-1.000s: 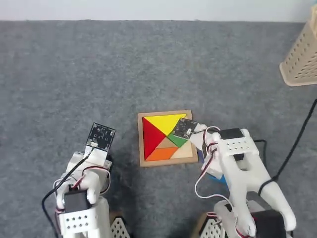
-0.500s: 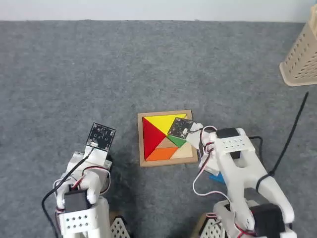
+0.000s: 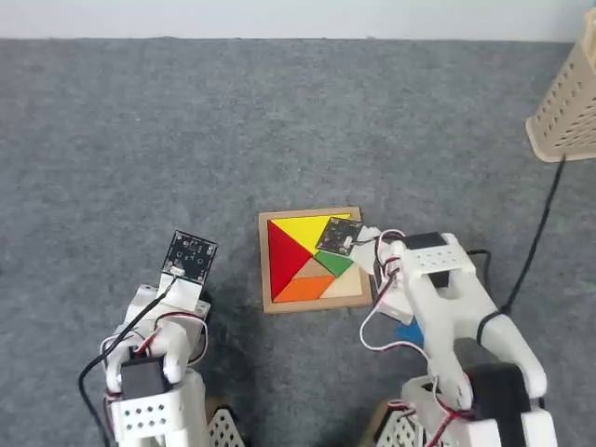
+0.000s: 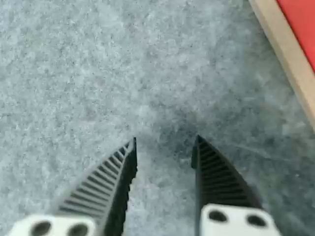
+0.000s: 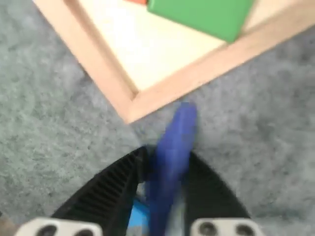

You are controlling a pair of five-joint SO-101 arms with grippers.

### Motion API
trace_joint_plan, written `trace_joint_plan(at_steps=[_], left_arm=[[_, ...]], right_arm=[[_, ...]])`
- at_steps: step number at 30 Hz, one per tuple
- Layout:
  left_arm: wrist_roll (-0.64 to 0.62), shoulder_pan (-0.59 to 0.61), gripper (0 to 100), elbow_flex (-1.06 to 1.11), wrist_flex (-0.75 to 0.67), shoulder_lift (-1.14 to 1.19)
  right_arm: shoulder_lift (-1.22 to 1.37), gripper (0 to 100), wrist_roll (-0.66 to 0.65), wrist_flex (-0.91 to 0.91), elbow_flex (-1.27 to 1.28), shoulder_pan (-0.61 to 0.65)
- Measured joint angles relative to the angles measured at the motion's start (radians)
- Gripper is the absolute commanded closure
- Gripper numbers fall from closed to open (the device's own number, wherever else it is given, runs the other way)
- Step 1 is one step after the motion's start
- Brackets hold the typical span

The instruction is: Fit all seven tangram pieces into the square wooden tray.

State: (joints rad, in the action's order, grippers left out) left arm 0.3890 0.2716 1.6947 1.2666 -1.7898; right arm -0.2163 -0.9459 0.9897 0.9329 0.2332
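Right end effector point(image 5: 165, 157) is clamped on the blue piece point(image 5: 178, 129), which stands on edge between its fingers and points at the near corner of the square wooden tray point(image 5: 93, 59), just outside the rim. Over the last second this arm has swung in toward the tray: in the high view its wrist board now sits farther over the yellow piece point(image 3: 303, 228) and the green piece point(image 3: 337, 264) than before. The tray itself has not shifted on the grey tabletop point(image 3: 186, 140).

Left end effector point(image 4: 165, 142) has not moved; its fingers are spread wide over bare tabletop, holding nothing, with the tray's edge and the red piece point(image 4: 301, 14) off to one side.

Five pieces appear to lie in the tray already, so the blue one is likely the last but one. Its slot is probably on the side under the right wrist, though the arm hides that part. The piece must still be carried over the rim and laid flat, so the move inward reads as the approach for that placement.
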Motion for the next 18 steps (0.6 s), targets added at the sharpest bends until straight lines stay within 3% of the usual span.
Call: trace_joint_plan(at_steps=[11,18], left_arm=[[0.0,0.0,82,0.0,0.0,0.0],[0.0,0.0,82,0.0,0.0,0.0]], right_arm=[[0.008,99.2,0.072,0.359,-0.359,0.021],[0.026,99.2,0.091,0.477,-0.439,0.282]])
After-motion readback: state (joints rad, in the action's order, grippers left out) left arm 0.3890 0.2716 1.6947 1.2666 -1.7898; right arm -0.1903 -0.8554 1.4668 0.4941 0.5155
